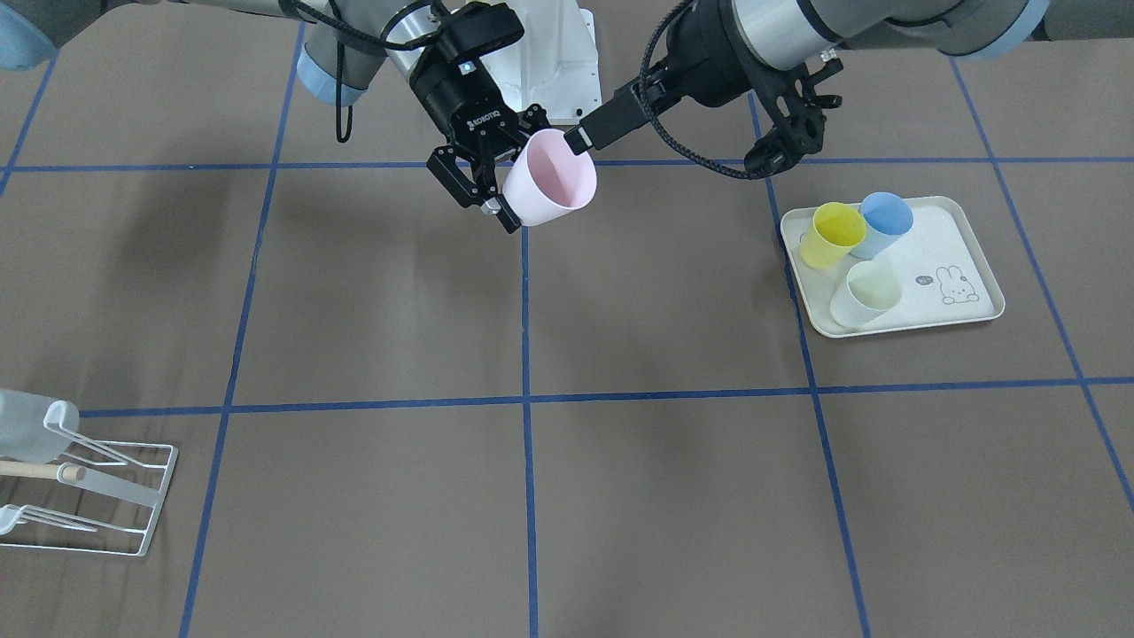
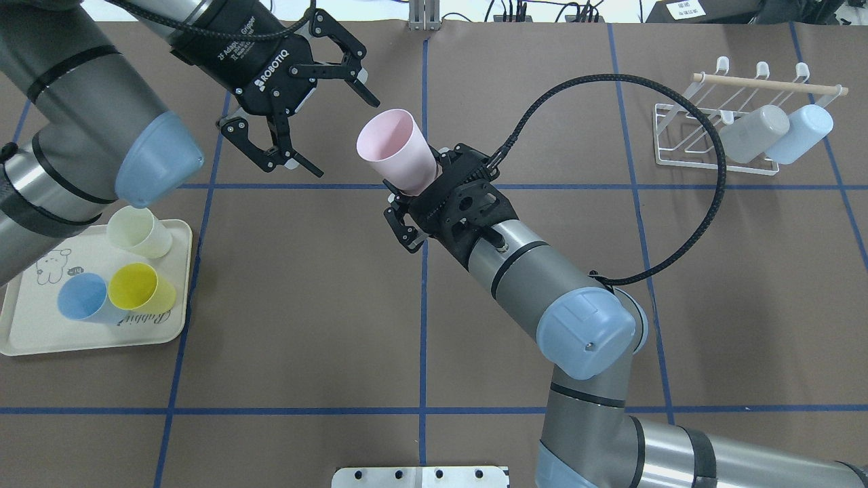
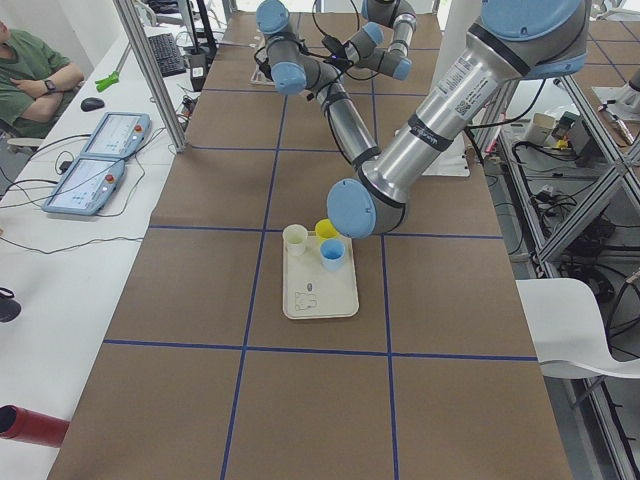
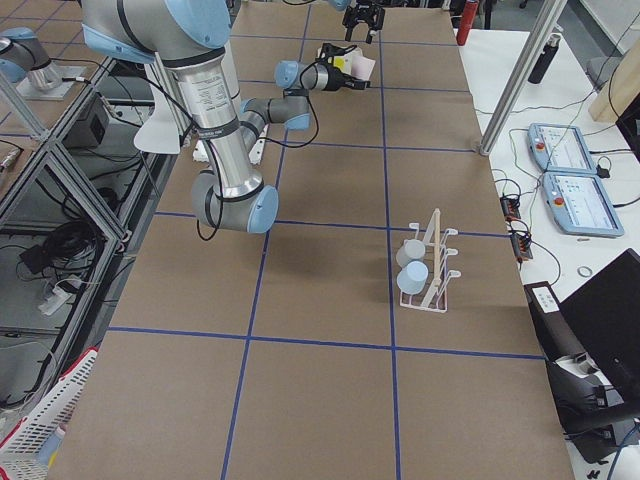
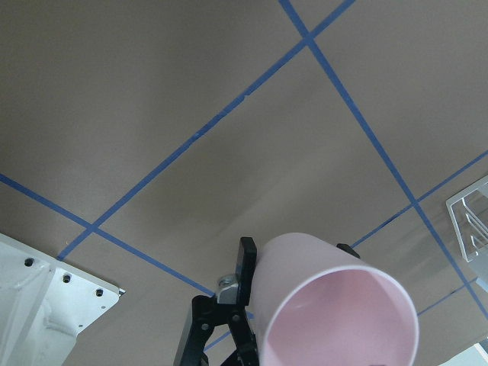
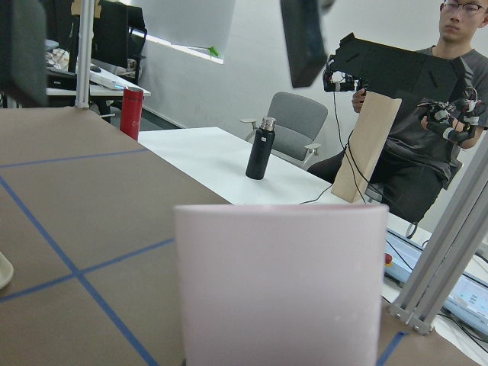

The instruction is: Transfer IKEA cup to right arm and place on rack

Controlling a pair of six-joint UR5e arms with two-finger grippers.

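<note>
Two arms, the left arm and the right arm, reach over one brown tabletop ruled into squares by blue tape. Alongside runs a white bench with two control tablets, and a person sits there with arms crossed.

One pink cup hangs tilted in the air above the middle tape line, gripped at its base by the right fingers, its mouth turned toward the other arm. The left fingers are spread wide, near the cup's rim but apart from it.

One cream tray with a rabbit drawing lies on the robot's left side and carries three cups: a yellow cup, a blue cup and a pale cup.

One white wire rack stands well apart on the robot's right side and bears two cups, a grey cup and a light-blue cup.

From overhead, the pink cup covers most of the right fingers. The front view cuts the rack off at its edge. In both side views the fingers are too small to judge.
</note>
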